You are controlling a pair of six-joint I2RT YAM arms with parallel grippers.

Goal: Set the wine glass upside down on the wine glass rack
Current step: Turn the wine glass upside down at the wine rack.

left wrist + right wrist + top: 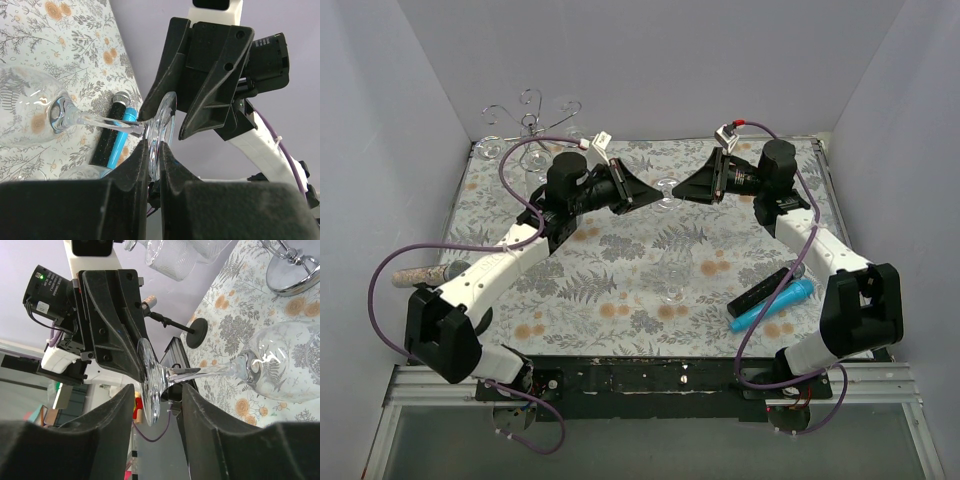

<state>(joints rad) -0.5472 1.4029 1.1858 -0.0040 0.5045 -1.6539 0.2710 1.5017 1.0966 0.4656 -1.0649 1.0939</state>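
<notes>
Clear wine glass point(62, 114), foot clamped inside left pincer point(154, 148).

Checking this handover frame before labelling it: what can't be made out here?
- Top view: the wine glass is clear and tiny between the left gripper and right gripper; who holds it is unreadable.
- Right wrist view: the wine glass rack is cut off by the top edge; only its base shows.
- Left wrist view: the glass's bowl runs off the left edge.
- Top view: the blue and black objects are too small to identify.
</notes>
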